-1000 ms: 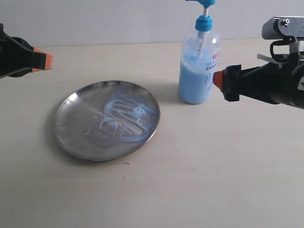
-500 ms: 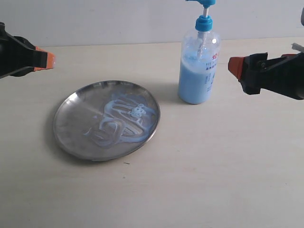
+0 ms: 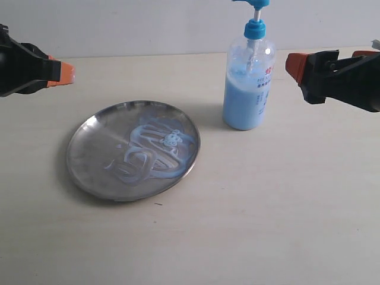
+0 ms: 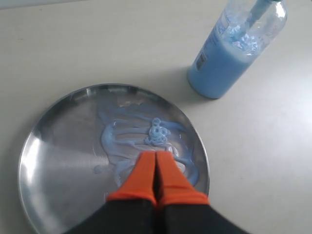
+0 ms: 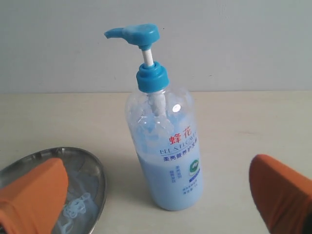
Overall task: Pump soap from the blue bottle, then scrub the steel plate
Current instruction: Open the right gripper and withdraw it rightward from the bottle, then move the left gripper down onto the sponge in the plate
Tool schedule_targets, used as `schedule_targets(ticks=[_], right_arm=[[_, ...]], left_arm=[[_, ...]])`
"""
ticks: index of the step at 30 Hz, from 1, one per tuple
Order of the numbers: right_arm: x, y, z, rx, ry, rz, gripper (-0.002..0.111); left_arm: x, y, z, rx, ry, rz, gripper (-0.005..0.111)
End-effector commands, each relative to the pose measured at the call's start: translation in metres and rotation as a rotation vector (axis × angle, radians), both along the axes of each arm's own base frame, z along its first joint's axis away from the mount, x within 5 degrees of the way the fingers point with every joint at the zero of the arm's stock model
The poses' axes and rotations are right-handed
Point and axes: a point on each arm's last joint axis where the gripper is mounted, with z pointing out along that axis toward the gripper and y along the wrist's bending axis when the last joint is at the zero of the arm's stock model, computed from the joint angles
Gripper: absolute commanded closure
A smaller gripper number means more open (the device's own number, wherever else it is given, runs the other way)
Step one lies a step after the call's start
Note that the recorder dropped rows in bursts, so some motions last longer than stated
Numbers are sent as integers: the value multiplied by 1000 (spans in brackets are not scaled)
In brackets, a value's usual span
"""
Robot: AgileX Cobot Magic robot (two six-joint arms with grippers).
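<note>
The soap [image 3: 155, 148] lay in swirled streaks on the plate [image 3: 80, 133], so scrubbing seemed the step in hand. The bottle [image 3: 244, 101] stood on the worktop [image 3: 267, 208] at the plate's 2 o'clock. The right hand [image 3: 297, 66] hung wide and empty at the bottle's 3 o'clock. The left hand [image 3: 64, 72], pinched shut on nothing, hovered at the plate's 10 o'clock, probably raised off the worktop. Next, it would have to lower onto the streaks.

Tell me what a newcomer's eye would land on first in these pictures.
The tall blue bottle with its bright blue pump head stands right of centre, toward the back. To its front left lies the shiny steel plate, with pale blue soap swirled over its middle and right side. Orange-tipped grippers flank the scene: the left gripper is shut, the right gripper open beside the bottle.
</note>
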Motion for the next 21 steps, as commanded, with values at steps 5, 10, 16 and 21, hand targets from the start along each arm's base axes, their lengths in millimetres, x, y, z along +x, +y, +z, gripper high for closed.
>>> schedule_targets(ticks=[5, 10, 16, 21], right_arm=[[-1, 0, 1, -4, -21, 6, 11], [-1, 0, 1, -4, -21, 6, 13], [-1, 0, 1, -13, -12, 8, 36], [-1, 0, 1, -13, -12, 8, 57]], left_arm=[[-2, -2, 3, -17, -8, -6, 107], [-2, -2, 3, -22, -5, -8, 107], [-6, -9, 3, -27, -6, -58, 107], [-13, -29, 5, -16, -64, -142, 107]])
